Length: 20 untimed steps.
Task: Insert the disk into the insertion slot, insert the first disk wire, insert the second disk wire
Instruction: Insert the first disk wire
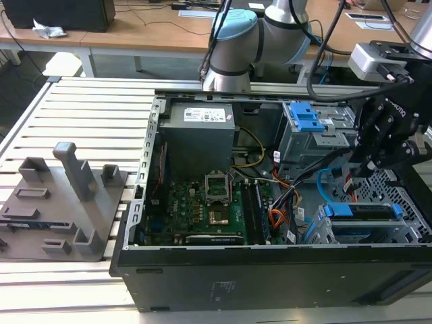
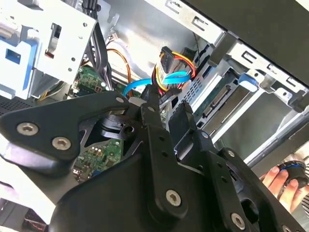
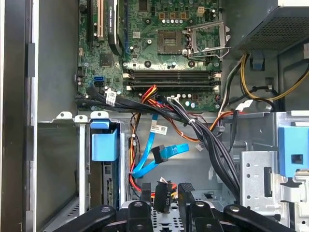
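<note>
The disk in its bright blue carrier lies inside the insertion slot, the low perforated grey cage at the exterior view's right; its blue tab is also in the first wrist view. My black gripper hangs just above the cage, fingers apart. Beyond its fingertips a black connector with red, yellow and orange strands sticks up. The second disk wire, a light-blue flat cable, loops loose beside it with a free end. I cannot pick the first disk wire out from the reddish strands.
A taller grey bay with a blue latch stands behind the gripper. Thick black cables cross between motherboard and cage. A person's hand holds a dark object outside the case. A grey fixture sits at the exterior view's left.
</note>
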{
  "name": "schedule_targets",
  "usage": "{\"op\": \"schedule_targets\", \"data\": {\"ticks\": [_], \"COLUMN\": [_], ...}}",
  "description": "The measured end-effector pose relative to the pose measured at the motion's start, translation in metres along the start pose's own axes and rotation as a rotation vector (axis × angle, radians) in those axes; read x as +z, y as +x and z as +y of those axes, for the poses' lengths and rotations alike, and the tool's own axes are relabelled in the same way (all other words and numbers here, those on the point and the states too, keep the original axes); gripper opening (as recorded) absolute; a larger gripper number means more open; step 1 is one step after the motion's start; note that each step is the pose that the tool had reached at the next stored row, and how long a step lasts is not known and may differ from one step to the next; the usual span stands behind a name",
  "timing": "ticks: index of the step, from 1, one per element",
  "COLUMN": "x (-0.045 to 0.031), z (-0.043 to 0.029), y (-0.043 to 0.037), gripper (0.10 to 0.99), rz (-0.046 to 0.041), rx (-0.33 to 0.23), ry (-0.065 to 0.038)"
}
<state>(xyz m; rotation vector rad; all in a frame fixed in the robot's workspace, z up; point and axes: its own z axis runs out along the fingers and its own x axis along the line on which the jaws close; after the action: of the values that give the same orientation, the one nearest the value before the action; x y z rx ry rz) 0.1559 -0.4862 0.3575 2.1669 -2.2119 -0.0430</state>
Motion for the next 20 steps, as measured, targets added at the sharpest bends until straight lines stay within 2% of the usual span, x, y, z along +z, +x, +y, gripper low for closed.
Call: {"op": "schedule_targets", "data": {"ticks": [1,3,5,10,12,20], "x": [0.0010,0.0038,0.0070,0.0085,0.0092,0.0109], "z": [-0.0001,-0.0003,-0.0005,-0.0006,-0.0006,-0.0007], "y": [0.0000,-0.0001,-0.0002,-0.0002,-0.0002,-0.0002], "gripper": [0.361,0.361,0.361,0.349,0.188,0.188], "rz": [0.0007,0.0100,0.0139,0.0138,0.0138,0.0138], "rx": [0.000,0.001,0.001,0.001,0.001,0.001], "ry": [0.000,0.000,0.000,0.000,0.000,0.000]}}
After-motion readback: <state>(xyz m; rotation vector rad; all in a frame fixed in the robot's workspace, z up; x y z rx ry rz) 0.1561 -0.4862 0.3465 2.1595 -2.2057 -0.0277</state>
